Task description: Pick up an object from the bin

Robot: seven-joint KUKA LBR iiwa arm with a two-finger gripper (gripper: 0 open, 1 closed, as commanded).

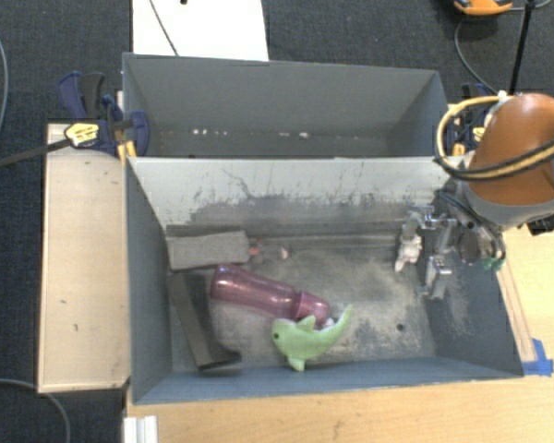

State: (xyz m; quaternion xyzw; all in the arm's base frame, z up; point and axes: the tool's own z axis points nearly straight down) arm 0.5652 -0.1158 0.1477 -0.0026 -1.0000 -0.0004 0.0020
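I see the gripper (421,268) low inside the grey bin (286,109), on its right side, close to the foot of the right wall and a little below the back wall's lower edge. Its two fingers (407,249) stand apart, one pale and one metallic, and between them I see only the scuffed bare floor of the bin. Above the gripper sits the wrist's orange cover (522,150), with yellow and black cables (462,116) looping round it by the bin's right rim. Everything loose lies on the other side, well apart from the gripper. Nearest to it is a green soft toy (305,338), shaped like a small whale or dolphin, lying near the front wall at about the middle of the floor with its tail pointing up and right. The tail overlaps the narrow cap end of a purple bottle (258,293), which lies on its side and slants up and left from the toy. The bottle's wide end rests just below a grey foam block (208,247), which lies flat against the left wall towards the back. A dark bar (196,326) runs along the foot of the left wall from under the block down to the front left corner, just beside the bottle; whether the two touch I cannot tell. A tiny pinkish speck lies just right of the block, too small for me to make out.
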